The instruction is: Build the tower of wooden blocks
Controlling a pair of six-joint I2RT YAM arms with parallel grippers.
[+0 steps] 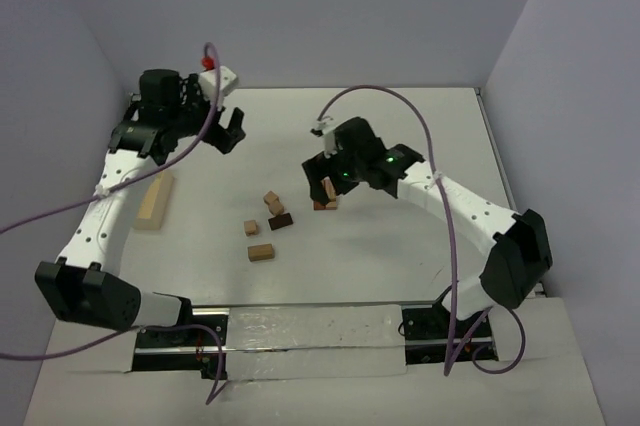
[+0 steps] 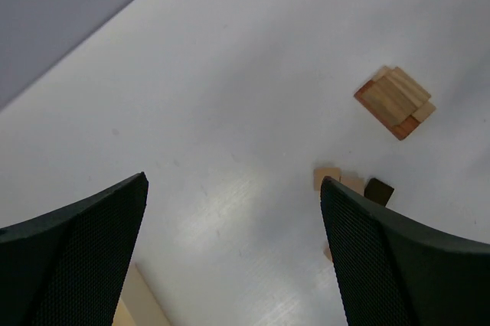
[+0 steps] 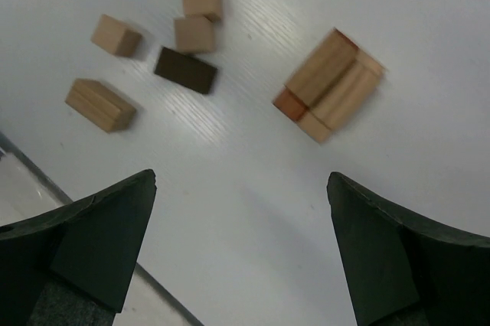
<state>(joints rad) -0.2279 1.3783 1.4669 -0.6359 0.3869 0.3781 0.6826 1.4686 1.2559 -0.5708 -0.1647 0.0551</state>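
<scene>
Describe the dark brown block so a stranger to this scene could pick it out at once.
On the white table, find the loose wood blocks scattered near the middle, on the left arm's side of the small tower. The dark brown block lies flat among them, right beside a tan cube. It is the only near-black loose piece; its neighbours are all light tan.

White arms (image 1: 100, 216), black joints (image 1: 85, 291), purple cables (image 1: 375, 87), black mesh-textured left end effector (image 2: 233, 182)

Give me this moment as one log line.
left tool: open, empty | right tool: open, empty, near tower | loose blocks: five, beside tower
</scene>
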